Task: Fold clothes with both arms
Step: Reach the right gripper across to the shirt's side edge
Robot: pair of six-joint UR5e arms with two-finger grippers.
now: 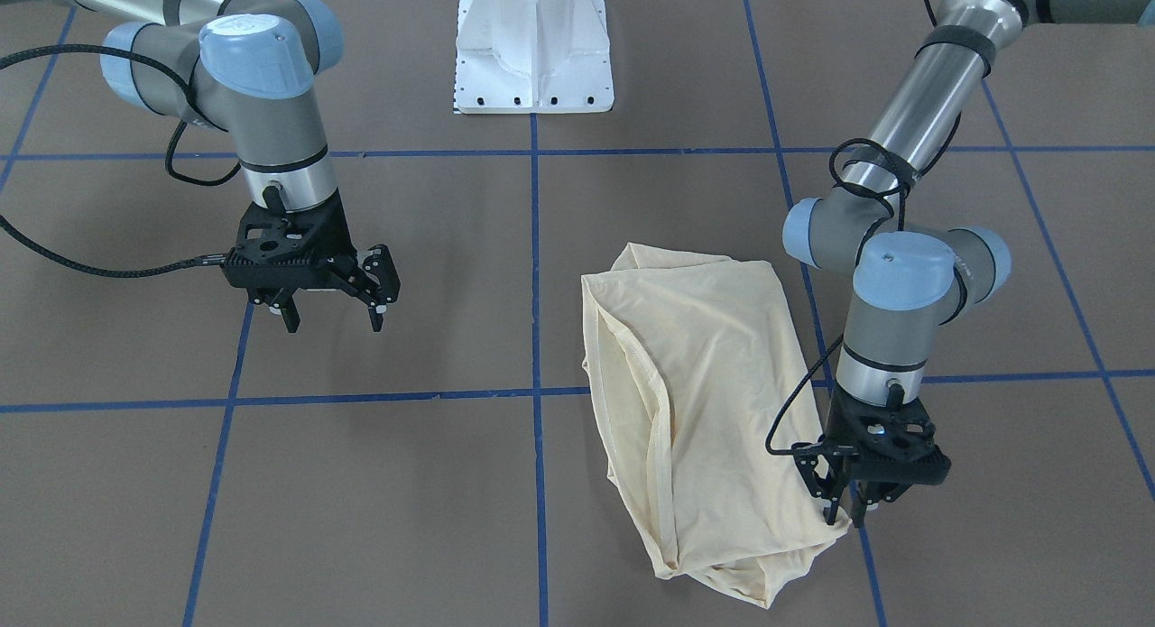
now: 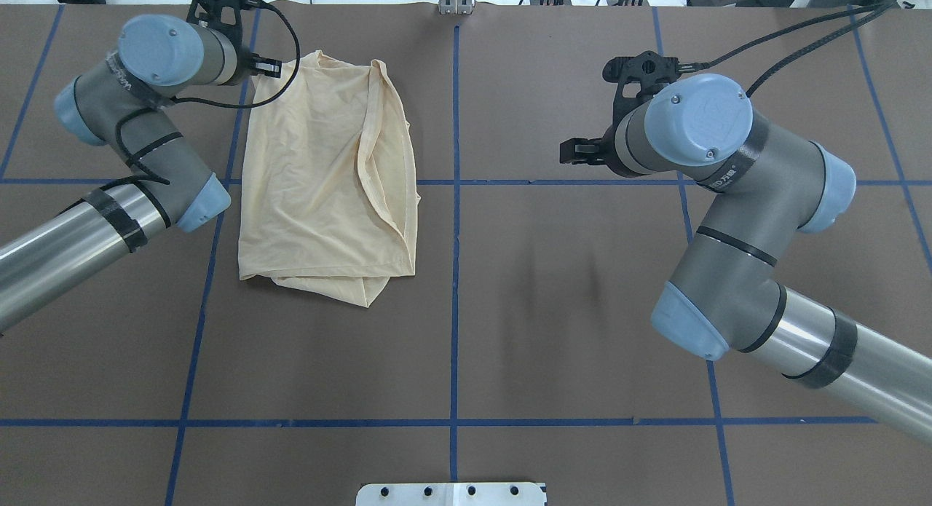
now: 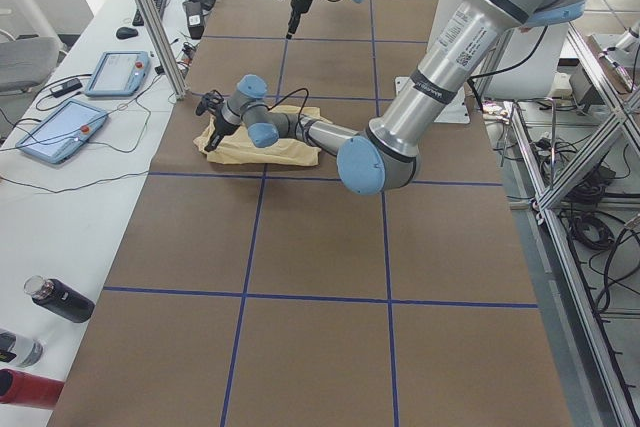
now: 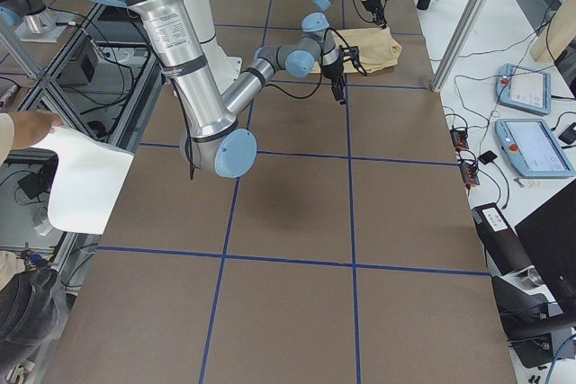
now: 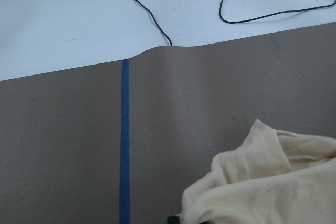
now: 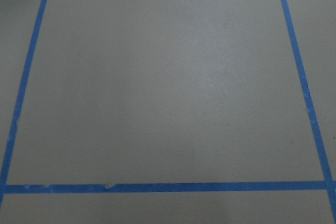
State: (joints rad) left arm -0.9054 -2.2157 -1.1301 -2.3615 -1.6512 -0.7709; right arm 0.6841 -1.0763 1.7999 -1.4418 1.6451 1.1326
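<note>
Overhead exterior, left side: we see the left arm point(image 2: 138, 164) stretched from the white pedestal base point(image 2: 451, 493) toward the table's far edge, on the base's left. We judge it reaches that far because the cloth corner it needs lies there.
Left gripper point(image 1: 843, 511): its fingers are drawn close together on the T-shirt's corner farthest from the base on the left. The left wrist view shows cloth bunched up just under the camera, and the fingers are opening to let go of that corner.
T-shirt point(image 2: 324, 178): it lies on the brown table point(image 2: 582, 309), out ahead of the base and to its left. It is already doubled into a rough rectangle, with a seamed edge running down its length. No print shows, so we take the printed face to be folded inside.
Blue tape line point(image 2: 455, 309): it runs straight out from the base. The shirt lies wholly on its left, its right edge just beside the line.
Right gripper point(image 1: 334, 323): its fingers are spread wide and hold nothing. It hangs above bare table ahead of the base on its right, well apart from the cloth, and its wrist view shows only table and tape.
Right arm point(image 2: 728, 236): it is bent at the elbow but reaches out over the table. We judge it is kept clear so the left arm can work the corner alone.
Step in hand: we judge the left gripper is letting go of the corner. The thin cloth could slip or drag the layers beneath it.
</note>
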